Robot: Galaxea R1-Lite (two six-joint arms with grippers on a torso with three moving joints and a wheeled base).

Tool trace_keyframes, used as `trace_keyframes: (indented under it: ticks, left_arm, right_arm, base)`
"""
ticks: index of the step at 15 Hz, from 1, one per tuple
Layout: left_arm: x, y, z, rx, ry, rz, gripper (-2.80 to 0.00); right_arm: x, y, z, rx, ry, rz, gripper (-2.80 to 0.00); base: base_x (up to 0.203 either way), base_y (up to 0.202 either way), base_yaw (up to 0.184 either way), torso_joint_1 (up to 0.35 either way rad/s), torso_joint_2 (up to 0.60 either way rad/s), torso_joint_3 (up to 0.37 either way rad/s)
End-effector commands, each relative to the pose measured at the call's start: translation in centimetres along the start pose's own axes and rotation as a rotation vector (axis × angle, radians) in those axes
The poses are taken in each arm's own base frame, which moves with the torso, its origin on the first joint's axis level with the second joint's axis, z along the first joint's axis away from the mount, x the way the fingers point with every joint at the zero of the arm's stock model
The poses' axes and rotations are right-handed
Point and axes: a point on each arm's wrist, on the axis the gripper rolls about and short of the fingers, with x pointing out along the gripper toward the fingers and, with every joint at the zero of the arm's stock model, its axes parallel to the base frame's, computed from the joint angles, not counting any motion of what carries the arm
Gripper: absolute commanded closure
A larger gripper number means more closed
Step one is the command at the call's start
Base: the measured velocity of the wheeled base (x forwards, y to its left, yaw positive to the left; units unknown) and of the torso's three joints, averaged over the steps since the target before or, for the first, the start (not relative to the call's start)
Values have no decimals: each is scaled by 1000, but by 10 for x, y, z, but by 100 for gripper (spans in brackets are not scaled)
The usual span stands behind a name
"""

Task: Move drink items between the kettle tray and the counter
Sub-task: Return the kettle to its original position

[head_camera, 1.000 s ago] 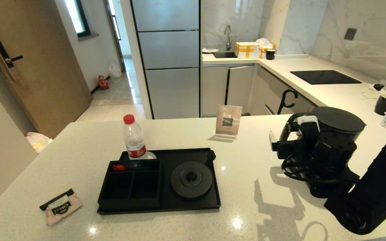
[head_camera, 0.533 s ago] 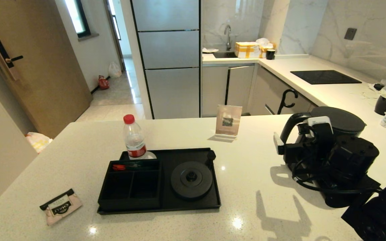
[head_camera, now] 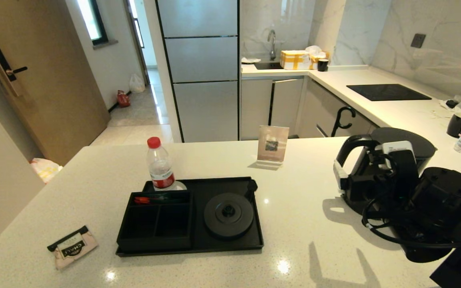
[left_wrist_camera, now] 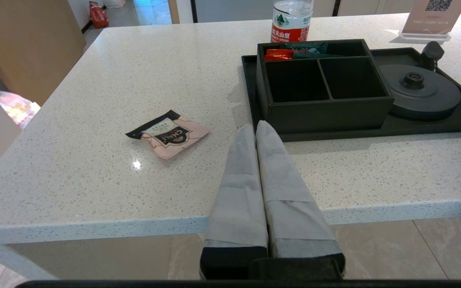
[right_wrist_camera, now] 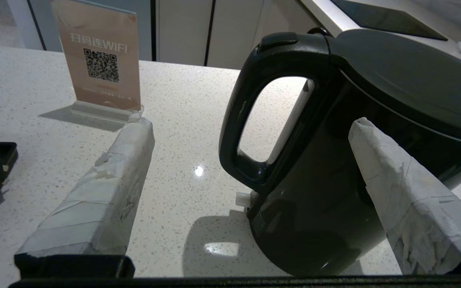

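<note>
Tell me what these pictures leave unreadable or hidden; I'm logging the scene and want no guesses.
- Kettle, head view: its lower body and foot are hidden by the right gripper and arm.
- Kettle's contents: lid shut in both views.
- Back compartment of the box on the kettle tray: red and green packets, too small to identify.
- Left gripper: absent from the head view.
- Tea sachet: small print unreadable.

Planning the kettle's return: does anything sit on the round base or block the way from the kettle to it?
Nothing visible does. The kettle stands on the counter to the tray's right, the open right gripper at its handle. The round base is bare, and only bare counter, the tray's low rim and the base's black plug lie between.
</note>
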Motion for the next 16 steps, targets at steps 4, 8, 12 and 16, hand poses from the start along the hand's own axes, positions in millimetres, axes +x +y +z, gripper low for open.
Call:
trace_keyframes:
  ticks: [4, 8, 12, 16]
  left_arm:
    - [0, 0, 0, 0, -2, 0, 0]
    - [0, 0, 0, 0, -2, 0, 0]
    - [0, 0, 0, 0, -2, 0, 0]
    - [0, 0, 0, 0, -2, 0, 0]
  right_arm:
    - [-26, -23, 29, 29, -45, -12, -280]
    - [-51, -45, 48, 23, -33, -12, -280]
    - [-84, -72, 68, 17, -20, -32, -280]
    - [-120, -101, 81, 24, -15, -80, 0]
  base:
    - [0, 0, 0, 0, 0, 0]
    - [0, 0, 0, 0, 0, 0]
    - [0, 0, 0, 0, 0, 0]
    - [0, 0, 0, 0, 0, 0]
